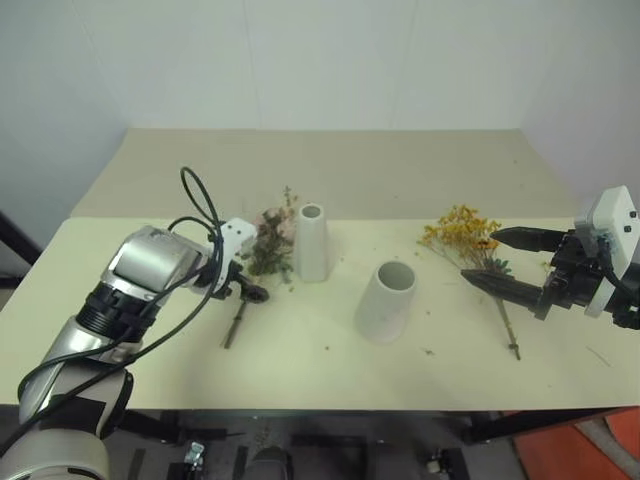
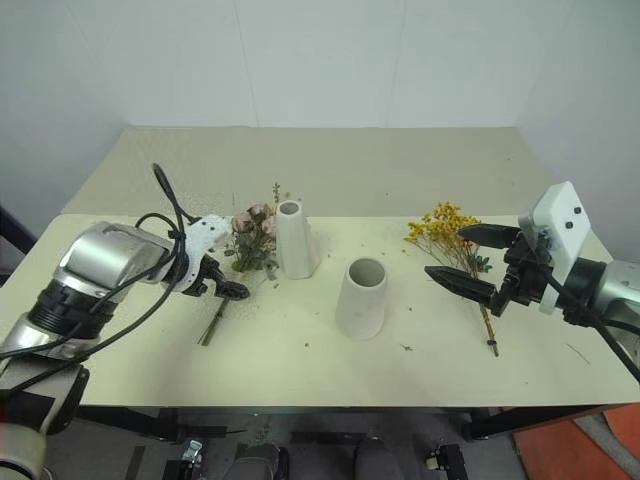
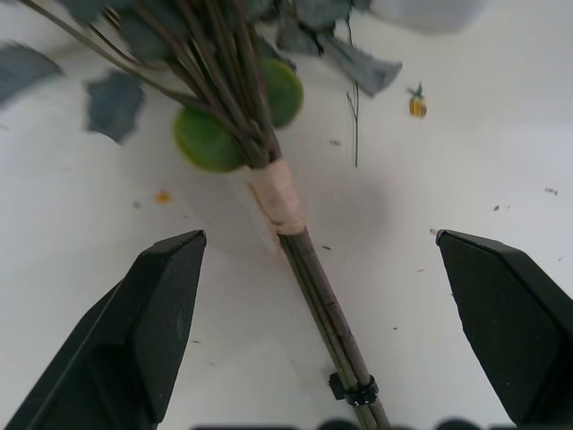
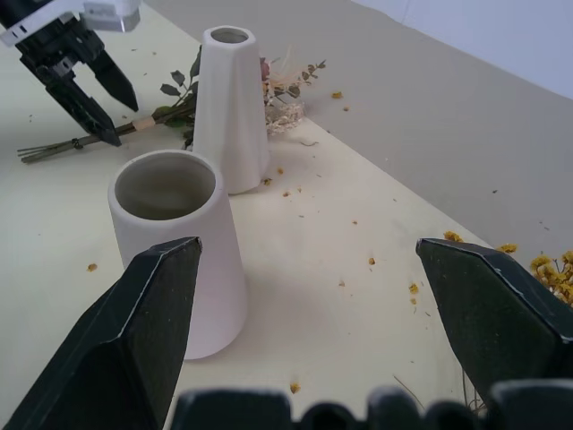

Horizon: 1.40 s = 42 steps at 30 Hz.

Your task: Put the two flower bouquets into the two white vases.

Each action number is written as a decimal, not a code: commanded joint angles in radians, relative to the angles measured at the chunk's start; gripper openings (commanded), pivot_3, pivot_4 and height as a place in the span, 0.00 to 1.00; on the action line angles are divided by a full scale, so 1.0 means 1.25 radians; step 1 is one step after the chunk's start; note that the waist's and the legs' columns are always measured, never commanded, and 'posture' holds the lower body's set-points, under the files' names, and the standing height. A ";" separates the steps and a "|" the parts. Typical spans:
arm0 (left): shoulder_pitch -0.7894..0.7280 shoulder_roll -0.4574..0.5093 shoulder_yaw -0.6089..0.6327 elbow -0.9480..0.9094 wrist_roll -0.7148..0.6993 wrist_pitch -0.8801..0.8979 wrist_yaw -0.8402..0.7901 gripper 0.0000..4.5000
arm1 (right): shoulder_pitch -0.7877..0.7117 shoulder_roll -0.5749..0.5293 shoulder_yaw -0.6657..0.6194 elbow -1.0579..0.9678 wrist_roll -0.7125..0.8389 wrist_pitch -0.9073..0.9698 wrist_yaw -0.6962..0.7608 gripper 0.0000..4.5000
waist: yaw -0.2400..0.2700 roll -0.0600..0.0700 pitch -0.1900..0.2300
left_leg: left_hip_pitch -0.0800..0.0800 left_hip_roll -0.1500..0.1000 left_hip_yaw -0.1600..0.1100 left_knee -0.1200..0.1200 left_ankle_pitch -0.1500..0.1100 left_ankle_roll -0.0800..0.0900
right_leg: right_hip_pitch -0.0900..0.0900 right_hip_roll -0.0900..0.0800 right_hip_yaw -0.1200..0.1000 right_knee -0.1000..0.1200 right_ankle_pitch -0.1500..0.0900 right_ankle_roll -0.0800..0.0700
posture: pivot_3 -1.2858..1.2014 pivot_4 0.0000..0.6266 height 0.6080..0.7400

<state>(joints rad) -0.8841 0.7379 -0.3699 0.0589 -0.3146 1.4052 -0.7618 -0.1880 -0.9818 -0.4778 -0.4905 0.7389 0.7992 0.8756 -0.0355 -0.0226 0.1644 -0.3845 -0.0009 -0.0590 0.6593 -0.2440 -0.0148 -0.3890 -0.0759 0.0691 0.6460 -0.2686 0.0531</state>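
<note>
A: What sits on the table?

B: A pale cream top, smooth and matte, dotted with fallen petal crumbs. Near its middle stands the tall vase, a slim white tapered cone with a narrow mouth. At about four o'clock from it stands the short vase, wider, same chalky finish, with a broad round mouth.

A: And the flowers?

B: The rose bouquet lies flat at nine o'clock of the tall vase, its dusty-pink heads and dried sprigs just beside the vase wall, and its thin stems run toward seven o'clock. A band of pale tape binds the stems, with a small black tie lower down. The yellow spray lies at about two o'clock of the short vase, a bushy mass of tiny orange-yellow blossoms on thin brown stems that point to the near edge.

A: The grippers?

B: The left gripper points down over the rose stems, its black wedge fingers wide apart, one on each side. The right gripper hangs over the yellow spray, fingers spread too, holding nothing.

A: The room?

B: Plain white walls, with a second beige surface beyond the table.
</note>
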 commanded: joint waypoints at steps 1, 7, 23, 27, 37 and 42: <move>-0.014 -0.025 0.004 0.000 0.011 0.014 0.032 1.00 | -0.012 -0.016 -0.015 -0.007 0.008 -0.019 0.006 0.99 | 0.001 0.000 0.000 | 0.000 0.000 0.000 0.000 0.000 0.000 | 0.000 0.000 0.000 0.000 0.000 0.000 | 0.52 0.24 1.00; -0.013 -0.080 0.018 0.048 0.029 0.008 0.089 0.82 | -0.012 -0.014 -0.017 -0.010 0.011 -0.016 0.004 1.00 | 0.004 0.000 0.000 | 0.001 0.000 0.000 0.000 0.000 0.000 | 0.000 0.000 0.000 0.000 0.000 0.000 | 0.52 0.24 1.00; -0.073 -0.132 0.069 0.197 0.088 -0.047 0.174 0.02 | -0.002 -0.010 -0.016 -0.016 0.017 -0.012 -0.008 1.00 | 0.018 0.000 0.000 | 0.001 0.000 0.000 0.000 0.000 0.000 | 0.000 0.000 0.000 0.000 0.000 0.000 | 0.52 0.24 1.00; -0.072 -0.139 0.151 0.231 0.118 -0.137 0.247 0.02 | 0.001 -0.009 -0.019 -0.017 0.020 -0.011 -0.008 1.00 | 0.013 0.000 0.000 | 0.000 0.000 0.000 0.000 0.000 0.000 | 0.000 0.000 0.000 0.000 0.000 0.000 | 0.52 0.24 1.00; -0.077 -0.160 0.360 0.207 0.098 -0.423 0.312 0.02 | -0.014 0.003 0.000 0.009 0.024 -0.019 -0.007 1.00 | 0.018 0.000 0.000 | -0.001 -0.001 0.000 0.001 0.000 0.000 | -0.001 -0.001 0.000 0.000 0.000 0.000 | 0.52 0.24 1.00; -0.109 -0.193 0.407 0.214 0.079 -0.567 0.300 0.02 | -0.055 0.025 0.006 0.034 0.037 -0.034 -0.011 1.00 | 0.019 0.000 0.000 | -0.001 -0.001 0.000 0.001 0.000 0.000 | -0.001 -0.001 0.000 0.000 0.000 0.000 | 0.52 0.24 1.00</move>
<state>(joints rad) -0.9801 0.4997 0.1128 0.3587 -0.2001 0.7626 -0.3729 -0.2292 -0.9494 -0.4462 -0.4451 0.7684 0.7918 0.8669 -0.0120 -0.0230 0.1645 -0.3856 -0.0020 -0.0592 0.6601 -0.2439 -0.0150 -0.3901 -0.0774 0.0690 0.6461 -0.2682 0.0529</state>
